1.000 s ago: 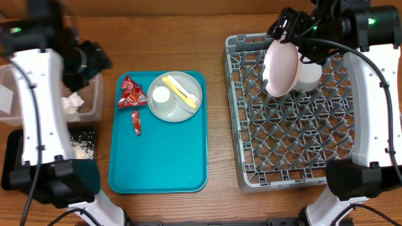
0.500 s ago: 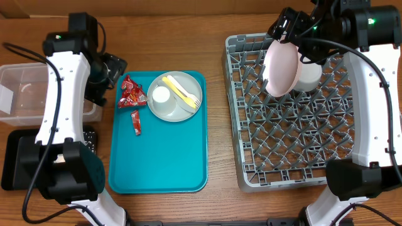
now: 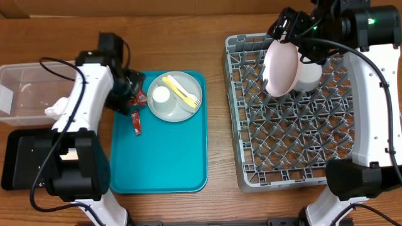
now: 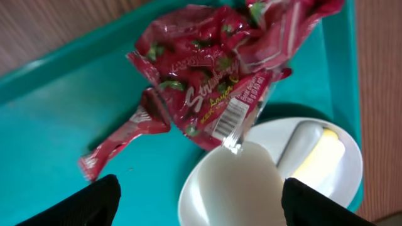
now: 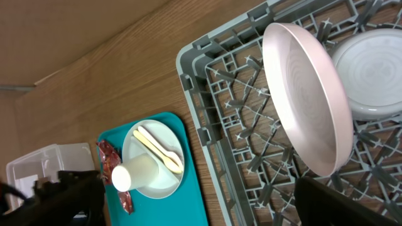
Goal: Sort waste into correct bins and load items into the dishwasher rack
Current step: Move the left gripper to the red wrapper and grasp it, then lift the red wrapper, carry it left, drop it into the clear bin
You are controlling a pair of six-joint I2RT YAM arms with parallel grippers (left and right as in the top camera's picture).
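My left gripper [image 3: 129,88] [image 4: 198,210] is open and empty, hovering over the crinkled red wrapper [image 4: 213,69] [image 3: 139,96] at the far left of the teal tray [image 3: 160,160]. A smaller torn red piece [image 3: 135,121] [image 4: 119,141] lies beside it. The grey plate [image 3: 188,110] holds the white cup [image 3: 161,95], the white fork and a yellow utensil. The pink plate [image 3: 281,68] stands on edge in the dishwasher rack [image 3: 289,144], next to the white bowl [image 3: 309,76]. My right gripper [image 3: 287,28] [image 5: 207,207] is open above them. The napkin [image 3: 59,108] lies in the clear tub [image 3: 25,81].
The black tray [image 3: 22,160] sits at the front left, partly hidden by my left arm. Rice grains and the orange cube are not visible. The rack's front rows of pegs [image 3: 295,157] hold nothing. Bare wood [image 3: 217,125] separates teal tray and rack.
My left arm has swung right from over the clear tub to above the red wrapper on the teal tray. The napkin now shows inside the tub. The right arm has not moved.
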